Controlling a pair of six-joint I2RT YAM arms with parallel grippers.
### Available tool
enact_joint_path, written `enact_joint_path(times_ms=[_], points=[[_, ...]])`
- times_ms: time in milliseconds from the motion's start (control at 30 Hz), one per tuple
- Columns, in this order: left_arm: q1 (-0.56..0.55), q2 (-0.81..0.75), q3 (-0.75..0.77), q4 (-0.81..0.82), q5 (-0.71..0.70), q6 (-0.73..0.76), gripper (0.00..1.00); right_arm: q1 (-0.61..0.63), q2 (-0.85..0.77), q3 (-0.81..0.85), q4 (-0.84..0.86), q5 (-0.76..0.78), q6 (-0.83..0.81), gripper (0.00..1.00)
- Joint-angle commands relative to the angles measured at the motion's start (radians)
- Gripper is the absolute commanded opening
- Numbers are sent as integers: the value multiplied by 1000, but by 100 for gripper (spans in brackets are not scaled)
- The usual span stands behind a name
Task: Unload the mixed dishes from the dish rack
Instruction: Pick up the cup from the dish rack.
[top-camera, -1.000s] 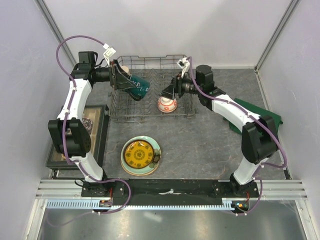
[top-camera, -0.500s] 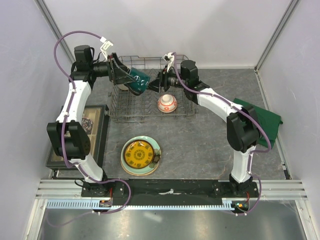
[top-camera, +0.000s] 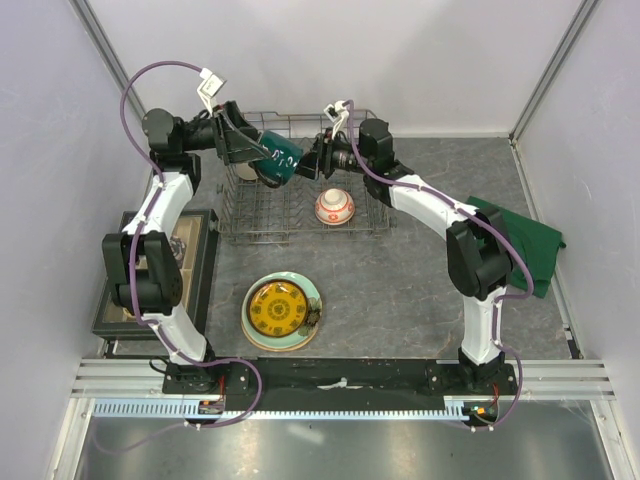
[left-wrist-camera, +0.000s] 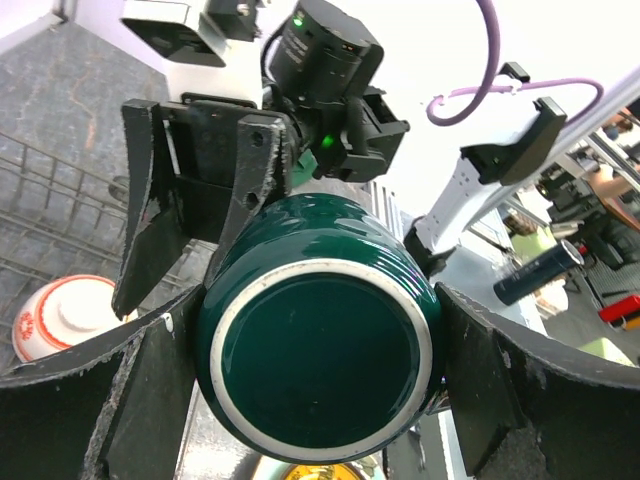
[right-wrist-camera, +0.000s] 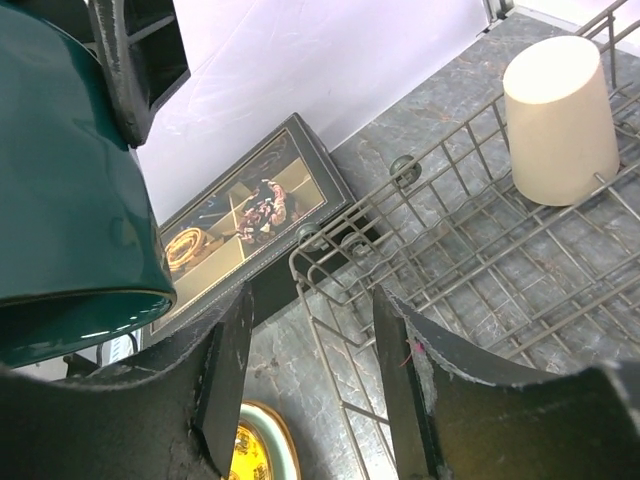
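Note:
My left gripper (top-camera: 264, 156) is shut on the dark green mug (top-camera: 280, 159) and holds it on its side above the left part of the grey wire dish rack (top-camera: 366, 226). In the left wrist view the mug's base (left-wrist-camera: 315, 365) fills the space between the fingers. My right gripper (top-camera: 314, 165) is open and empty, right beside the mug's mouth (right-wrist-camera: 70, 290). The tall beige cup (right-wrist-camera: 560, 118) stands upside down in the rack. The red-and-white bowl (top-camera: 334, 207) sits in the rack's right half. The small yellow plate (top-camera: 277, 308) lies on the pale-green plate (top-camera: 311, 300) on the table.
A flat dark-framed tray (top-camera: 205, 262) lies left of the rack, also seen in the right wrist view (right-wrist-camera: 318, 160). A dark green cloth (top-camera: 535, 238) lies at the right. White walls close in the back and sides.
My left gripper has lifted and turned the mug toward the right. My right gripper has moved left from above the bowl to just beside the mug.

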Motion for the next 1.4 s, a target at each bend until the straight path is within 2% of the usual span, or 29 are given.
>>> enact_joint_path(times_ms=[0,100,233,333,733,1033,1233,1367], points=[[-3,2,17,171,9,-158,2,2,-73,-18,30,-25,-18,58],[-3,-7,17,102,0,-79,1,3,-107,-47,11,-20,-39,58],[-3,-29,23,-110,-20,80,2,2,-147,-84,-1,-19,-58,57],[-4,-35,23,-158,-28,138,2,2,-177,-108,2,-22,-61,57],[-3,-63,-27,-138,-37,138,2,2,-141,-38,28,-20,-16,55],[-41,-66,-86,54,-77,-4,2,6,-96,27,66,-39,48,48],[-66,-56,-112,130,-97,-53,1,19,-75,45,99,-59,82,46],[-69,-47,-106,150,-100,-73,2,26,-72,47,126,-75,109,40]])
